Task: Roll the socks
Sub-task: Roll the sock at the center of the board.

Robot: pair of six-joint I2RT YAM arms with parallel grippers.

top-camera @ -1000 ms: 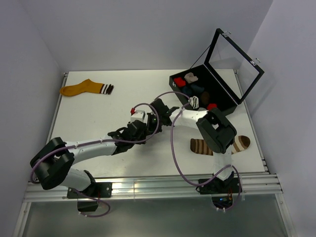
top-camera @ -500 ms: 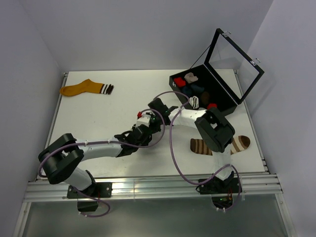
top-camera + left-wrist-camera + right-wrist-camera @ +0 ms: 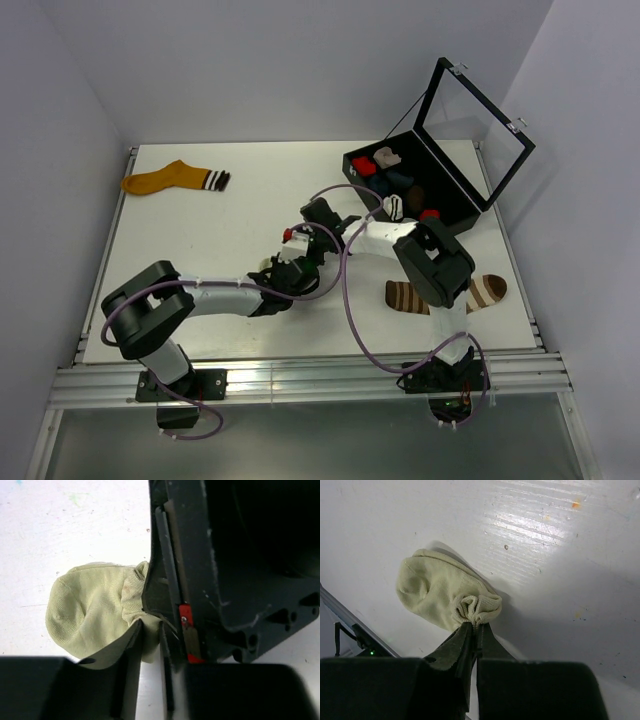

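The short cream sock [image 3: 435, 592] lies bunched on the white table; it also shows in the left wrist view [image 3: 92, 610]. In the top view it is hidden under the two grippers. My right gripper [image 3: 475, 626] is shut on its gathered cuff. My left gripper [image 3: 150, 629] pinches the sock's edge right beside the right gripper's fingers [image 3: 167, 580]. Both grippers meet mid-table, left [image 3: 297, 252] and right [image 3: 312, 233]. The dark brown striped sock [image 3: 490, 291] lies at the right, partly hidden behind the right arm.
An open black case [image 3: 455, 195] at the back right holds several rolled socks, some red [image 3: 364, 166]. A mustard sock with a striped cuff [image 3: 165, 179] lies at the back left. Purple cables loop over both arms.
My left arm has lowered and turned its gripper beside the right gripper at the cream sock. The right gripper has barely moved.
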